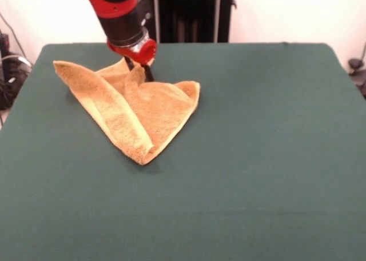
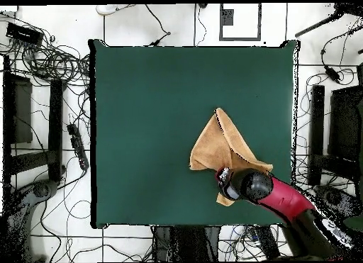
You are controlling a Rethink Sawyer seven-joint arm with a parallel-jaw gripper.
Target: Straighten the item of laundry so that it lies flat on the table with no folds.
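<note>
The orange-tan towel (image 1: 137, 109) lies crumpled and folded over itself into a rough triangle on the far left part of the green table (image 1: 257, 158). One point reaches toward the near side and one long flap runs out to the left. My gripper (image 1: 142, 71) is at the towel's far edge, where a fold of cloth rises up between the dark fingers. It is open around that fold. In the overhead view the towel (image 2: 220, 140) lies right of the table's (image 2: 142, 118) centre. The gripper (image 2: 225, 178) is at its lower edge. No bands or label show.
The red and black arm (image 2: 283, 200) reaches in over the table's lower right corner in the overhead view. Cables (image 2: 49, 58) and stands lie on the floor around the table. Green cloth stretches wide to the right of the towel and nearer than it in the front view.
</note>
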